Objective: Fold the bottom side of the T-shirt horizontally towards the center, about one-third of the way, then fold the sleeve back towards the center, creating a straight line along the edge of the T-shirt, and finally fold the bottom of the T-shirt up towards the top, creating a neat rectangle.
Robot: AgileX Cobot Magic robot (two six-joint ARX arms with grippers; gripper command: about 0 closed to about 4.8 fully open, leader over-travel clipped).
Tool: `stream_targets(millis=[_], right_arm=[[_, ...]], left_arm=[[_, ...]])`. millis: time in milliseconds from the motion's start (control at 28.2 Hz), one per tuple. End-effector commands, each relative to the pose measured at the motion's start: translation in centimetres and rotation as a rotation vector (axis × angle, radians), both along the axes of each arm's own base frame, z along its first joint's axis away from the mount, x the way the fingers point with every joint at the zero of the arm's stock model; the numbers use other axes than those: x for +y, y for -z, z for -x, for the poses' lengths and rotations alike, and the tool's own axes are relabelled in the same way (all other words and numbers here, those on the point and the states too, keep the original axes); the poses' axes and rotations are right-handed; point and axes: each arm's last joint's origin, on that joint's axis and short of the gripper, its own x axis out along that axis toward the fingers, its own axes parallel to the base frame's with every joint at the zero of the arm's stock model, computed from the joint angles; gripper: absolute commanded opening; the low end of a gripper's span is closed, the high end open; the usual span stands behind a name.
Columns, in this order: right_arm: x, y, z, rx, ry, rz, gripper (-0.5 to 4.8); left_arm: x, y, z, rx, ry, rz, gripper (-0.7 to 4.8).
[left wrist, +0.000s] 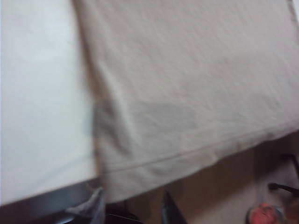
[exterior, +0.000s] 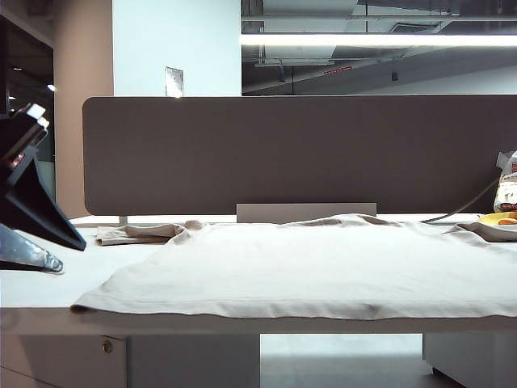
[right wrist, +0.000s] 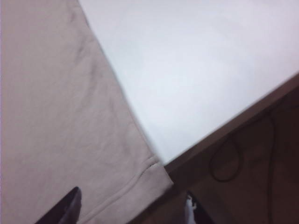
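Pincers left (left wrist: pixel 131 205) and right (right wrist: pixel 133 205) (both parted, grasping nothing) hover over the T-shirt's (exterior: pixel 323 267) hem corners.

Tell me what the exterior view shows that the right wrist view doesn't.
Only the exterior view: the left gripper at the table's left side, most of the T-shirt spread flat with a sleeve at the back, the grey partition, and yellow-and-white items at far right.

Only the right wrist view: the right gripper, jaws apart, near the hem corner, and a cable loop below the table.

Both: the beige T-shirt and the white table.
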Motion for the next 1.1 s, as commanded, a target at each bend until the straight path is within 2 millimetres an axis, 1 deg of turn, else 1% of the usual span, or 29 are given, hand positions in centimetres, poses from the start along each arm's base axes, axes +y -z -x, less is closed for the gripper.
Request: stream_targets(millis=[36, 107, 249, 426, 533, 604, 888, 995, 1101], right_arm=[[-0.2, 0.3, -0.4, 0.01, 0.006, -0.019, 2.79], [-0.2, 0.7, -0.6, 0.037, -0.001, -0.039, 2.79], [-0.4, 1.7, -1.1, 0.083, -0.012, -0.074, 2.79], [-0.6, 2.5, -1.8, 0.098, -0.034, -0.13, 2.8], [-0.6, 2.8, -2.0, 0.101, -0.048, -0.147, 2.86], [-0.6, 2.9, -2.0, 0.104, -0.048, -0.148, 2.86], [-0.8, 2.7, -2.3, 0.076, -0.049, -0.134, 2.86], [-0.8, 3.0, -2.4, 0.086, -0.048, -0.139, 2.86], [-0.9, 3.3, -2.6, 0.091, -0.058, -0.157, 2.85]], left_arm=[[-0.6, -0.2, 0.1, 0.01, 0.024, 0.03, 2.16], [-0.9, -0.2, 0.2, 0.023, 0.027, 0.04, 2.55], [-1.2, -0.2, 0.3, 0.039, 0.026, 0.055, 2.56], [-1.2, 0.3, 0.2, 0.084, 0.015, 0.06, 2.61], [-1.2, 0.7, 0.1, 0.12, 0.01, 0.059, 3.25], [-1.2, 1.0, 0.1, 0.135, 0.01, 0.055, 3.41], [-1.4, 2.4, -0.5, 0.191, 0.004, 0.037, 3.41], [-1.5, 2.9, -0.8, 0.197, 0.004, 0.036, 3.41], [-1.6, 3.0, -1.1, 0.193, 0.002, 0.04, 3.41]])
